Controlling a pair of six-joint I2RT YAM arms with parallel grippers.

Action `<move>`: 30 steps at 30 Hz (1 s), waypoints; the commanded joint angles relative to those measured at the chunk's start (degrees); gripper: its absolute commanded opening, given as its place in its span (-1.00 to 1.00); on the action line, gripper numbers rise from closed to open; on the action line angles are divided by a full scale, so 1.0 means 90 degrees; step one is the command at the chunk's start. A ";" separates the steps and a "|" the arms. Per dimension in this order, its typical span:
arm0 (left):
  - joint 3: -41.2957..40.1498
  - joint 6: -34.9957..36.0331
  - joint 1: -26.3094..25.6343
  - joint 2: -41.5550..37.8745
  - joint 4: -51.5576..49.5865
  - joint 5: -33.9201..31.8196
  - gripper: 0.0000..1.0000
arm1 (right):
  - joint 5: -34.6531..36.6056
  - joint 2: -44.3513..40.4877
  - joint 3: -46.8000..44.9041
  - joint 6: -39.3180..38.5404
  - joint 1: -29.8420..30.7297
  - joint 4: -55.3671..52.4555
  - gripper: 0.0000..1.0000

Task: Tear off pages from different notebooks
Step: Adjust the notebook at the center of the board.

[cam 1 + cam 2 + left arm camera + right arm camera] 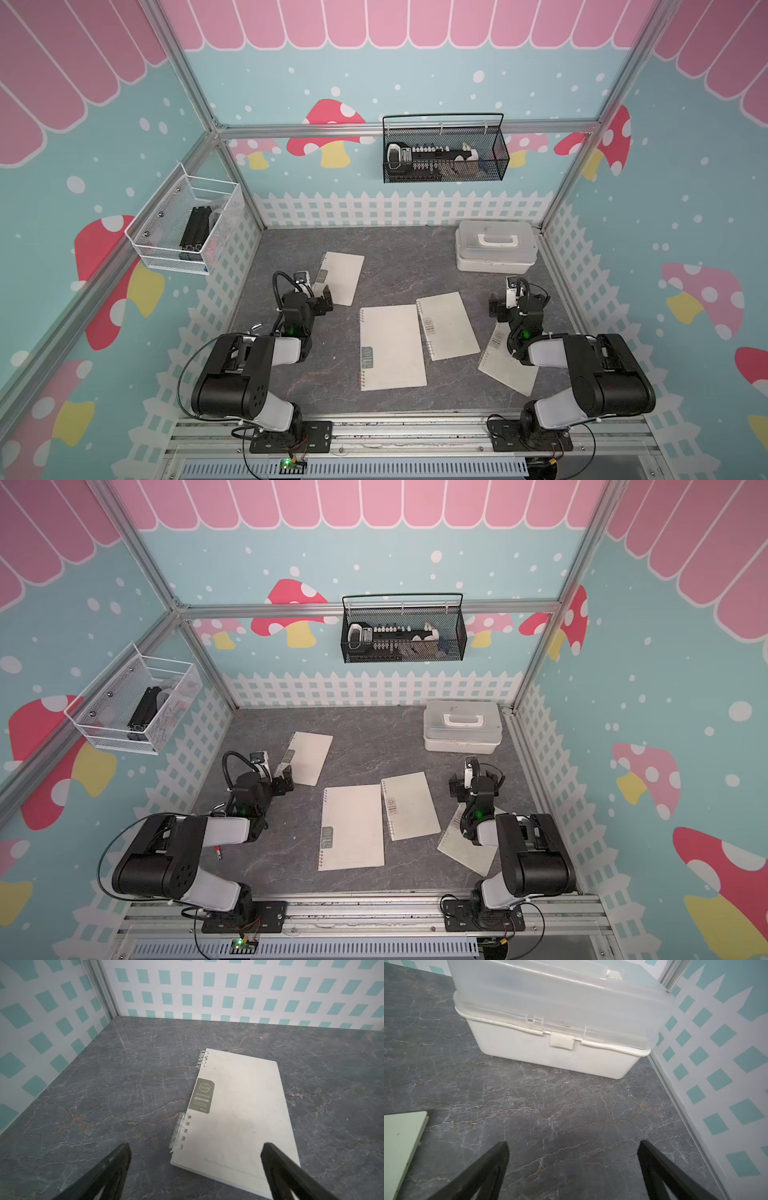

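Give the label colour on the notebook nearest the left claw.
The label is dark olive-grey with pale lettering; the left wrist view shows it best.

Four notebooks [390,347], one box [494,259], two baskets [444,172]

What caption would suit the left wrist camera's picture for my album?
Open left gripper facing a closed cream spiral notebook on the grey marbled table.

place: robot lab test cell | evidence: aluminium frame [415,127], printed mushroom wall panels [457,75], two arms [232,374] bolted to a rail [415,434]
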 commanded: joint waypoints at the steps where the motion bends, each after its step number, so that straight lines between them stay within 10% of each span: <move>1: 0.0165 0.0146 0.0063 0.0071 0.0346 -0.0126 0.98 | 0.0065 0.0062 0.0101 0.0262 -0.0057 0.0336 0.99; 30: 0.0136 0.0172 0.0034 0.0039 0.0419 -0.0235 0.98 | 0.0052 -0.0083 0.0096 0.0248 -0.0049 0.0284 0.99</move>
